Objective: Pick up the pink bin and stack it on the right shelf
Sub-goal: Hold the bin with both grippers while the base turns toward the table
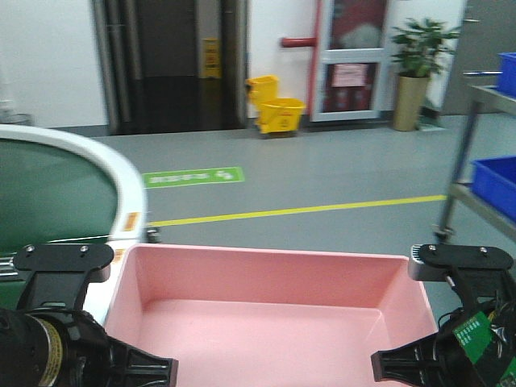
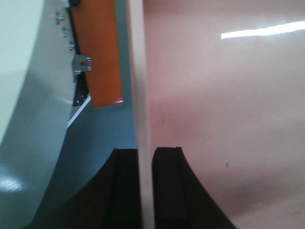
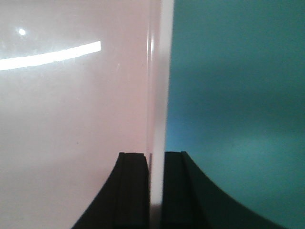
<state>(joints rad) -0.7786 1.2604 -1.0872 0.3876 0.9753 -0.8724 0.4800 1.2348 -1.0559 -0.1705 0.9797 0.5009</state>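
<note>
Pink bin [image 1: 266, 322] (shallow, smooth-walled) is clamped by left tool [image 2: 146, 158] and right tool [image 3: 155, 160], one on each side wall.

Open grey floor [image 1: 306, 185] fills the middle of the frame beyond the pink bin [image 1: 266, 314], hemmed at the left by a curved white-edged green tabletop [image 1: 121, 173] just beside the bin and at the right edge by the right shelf [image 1: 463, 145] holding blue crates [image 1: 496, 181].
</note>
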